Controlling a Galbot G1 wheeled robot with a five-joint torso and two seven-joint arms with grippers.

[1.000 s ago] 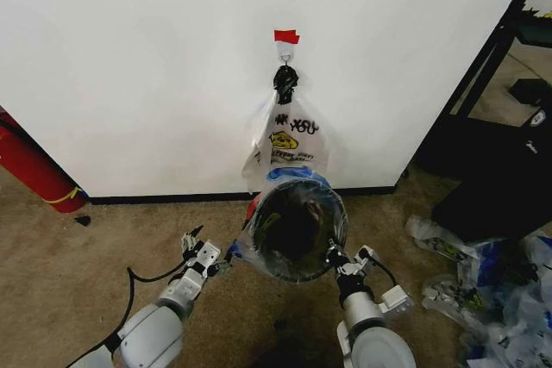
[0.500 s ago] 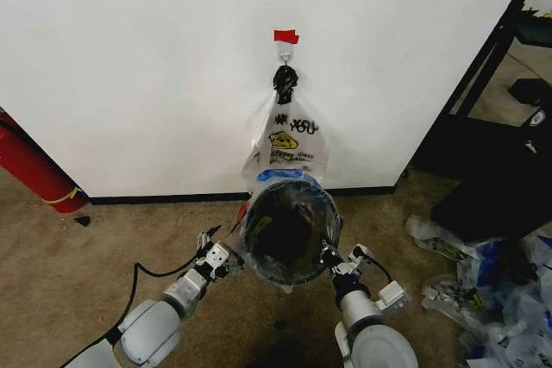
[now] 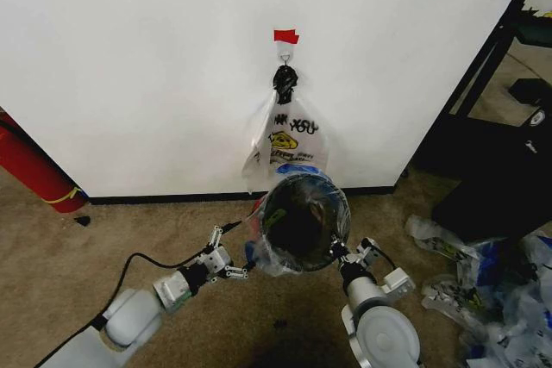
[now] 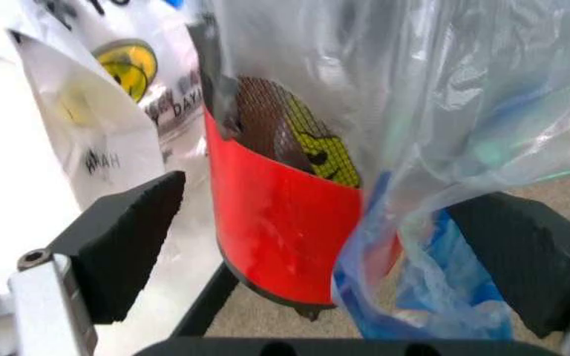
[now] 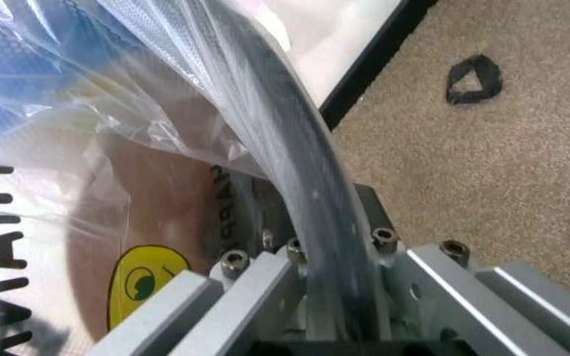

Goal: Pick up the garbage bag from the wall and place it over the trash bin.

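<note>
The right hand (image 3: pixel 338 256) is seen at the near right side of the bin (image 3: pixel 304 221), its jaws pressed together on the bin's rim with the thin film of the garbage bag (image 3: pixel 267 256) trapped between them, as the right wrist view shows: the dark rim (image 5: pixel 305 193) runs straight into the metal jaws. The bin is held tilted, its mouth turned up toward the head camera, probably so that the bag can be worked down around it. The left hand (image 3: pixel 231 252) is placed just beside the bin's lower left, its dark pads (image 4: pixel 127 245) spread wide and closed on nothing; in the left wrist view the bin's red base (image 4: pixel 285 230) and a loose fold of blue-patched film (image 4: pixel 404 274) lie between them, apparently so that slack plastic can be caught. The garbage bag is already draped over the bin, lining the mouth and hanging down the outside in wrinkles. Both forearms reach forward and low over the carpet (image 3: pixel 78 273), the left angled in from the side, the right nearly straight ahead. Behind the bin, a smiley-face bag (image 3: pixel 289 140) hangs from the hook (image 3: pixel 285 56) on the wall (image 3: pixel 129 58), under a red tape strip (image 3: pixel 286 36).
</note>
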